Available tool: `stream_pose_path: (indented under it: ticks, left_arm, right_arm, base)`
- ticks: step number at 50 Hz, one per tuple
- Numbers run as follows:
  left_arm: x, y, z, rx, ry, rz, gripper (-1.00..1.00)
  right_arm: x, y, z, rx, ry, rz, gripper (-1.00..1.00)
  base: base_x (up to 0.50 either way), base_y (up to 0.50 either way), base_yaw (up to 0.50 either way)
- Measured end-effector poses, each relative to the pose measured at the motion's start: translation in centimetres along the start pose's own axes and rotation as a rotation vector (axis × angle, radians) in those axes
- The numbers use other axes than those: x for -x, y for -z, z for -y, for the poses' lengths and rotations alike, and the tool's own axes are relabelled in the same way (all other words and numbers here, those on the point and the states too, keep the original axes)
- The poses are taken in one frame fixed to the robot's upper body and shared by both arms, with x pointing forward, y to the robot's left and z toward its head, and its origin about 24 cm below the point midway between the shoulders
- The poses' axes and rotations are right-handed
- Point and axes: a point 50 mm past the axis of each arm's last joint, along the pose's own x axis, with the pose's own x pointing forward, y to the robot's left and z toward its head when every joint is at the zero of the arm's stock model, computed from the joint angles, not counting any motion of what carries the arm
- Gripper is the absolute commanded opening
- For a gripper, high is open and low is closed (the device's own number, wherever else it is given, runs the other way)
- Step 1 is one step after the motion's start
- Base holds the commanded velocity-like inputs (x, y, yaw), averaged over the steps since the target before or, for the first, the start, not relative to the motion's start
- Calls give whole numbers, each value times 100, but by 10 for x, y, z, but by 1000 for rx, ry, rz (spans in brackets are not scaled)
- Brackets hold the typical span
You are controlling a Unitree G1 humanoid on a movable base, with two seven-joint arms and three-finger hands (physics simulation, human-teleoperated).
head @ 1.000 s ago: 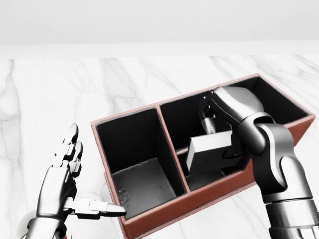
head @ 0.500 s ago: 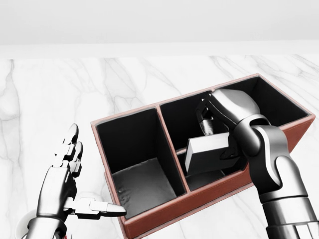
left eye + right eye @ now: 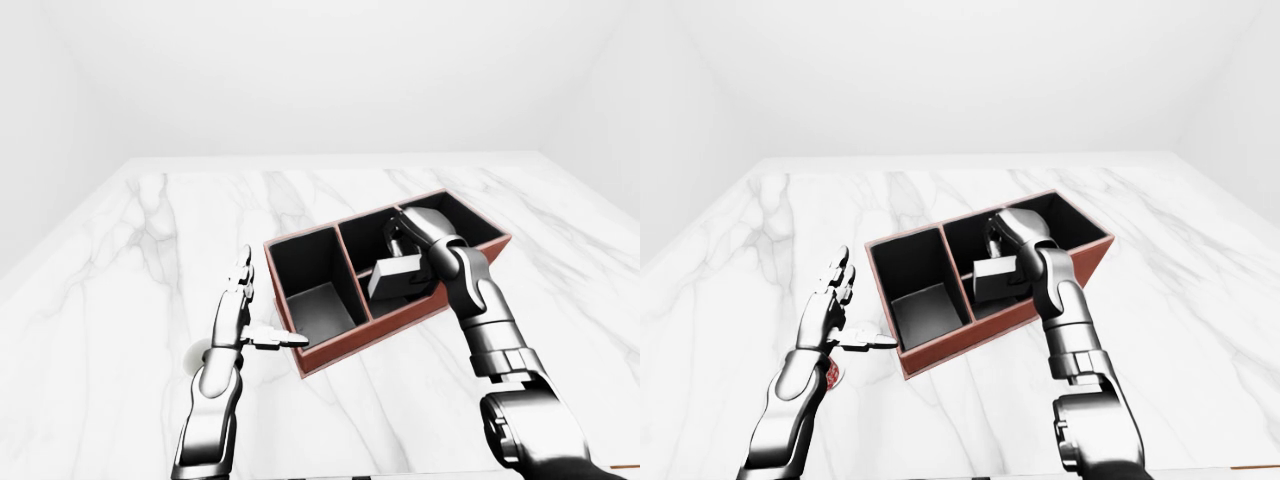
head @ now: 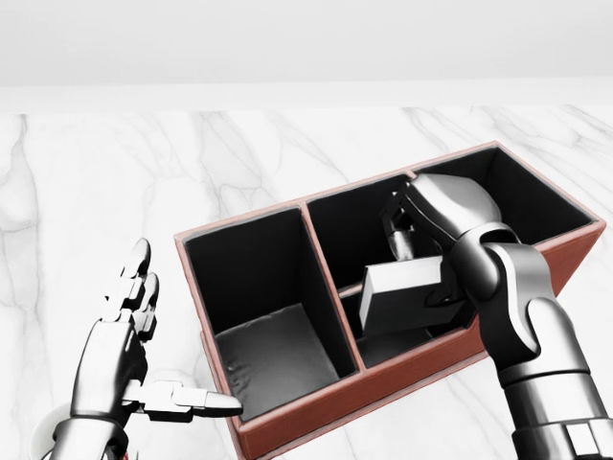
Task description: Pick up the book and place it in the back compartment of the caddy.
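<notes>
The caddy (image 4: 287,426) is a red-brown box with black insides, lying slantwise on the marble table. The book (image 4: 400,295) is a black block with a white top side. My right hand (image 4: 417,261) reaches down into the middle section of the caddy, and its fingers are closed on the book's top edge. The book hangs tilted inside the walls, just right of the divider (image 4: 330,283) that borders the big left compartment. I cannot tell whether it touches the bottom. My left hand (image 4: 153,350) is open and empty left of the caddy, with its thumb pointing at the caddy's lower left corner.
The large left compartment (image 4: 273,355) holds nothing, and a further compartment (image 4: 522,196) lies at the caddy's right end. A small white round thing (image 3: 830,376) with a red mark lies under my left hand. The marble table (image 3: 120,260) spreads wide on all sides.
My right hand and the book shifted a little to the left and back again. The left hand and the caddy have not moved.
</notes>
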Motion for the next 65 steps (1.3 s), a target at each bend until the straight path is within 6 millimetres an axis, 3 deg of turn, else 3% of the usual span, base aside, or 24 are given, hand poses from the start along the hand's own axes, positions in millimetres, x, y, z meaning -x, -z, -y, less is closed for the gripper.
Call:
stream_pose_path:
  ticks: [41,65]
  left_arm:
    - [0,2,1,-1,2,-7,100]
    - [0,2,1,1,0,-7,100]
  right_arm:
    - [-6,9,-15,-5,-6,-43,-100]
    - [-8,10,-10,-46,-42,-38,-100]
  base:
    - [0,0,0]
    - [0,0,1]
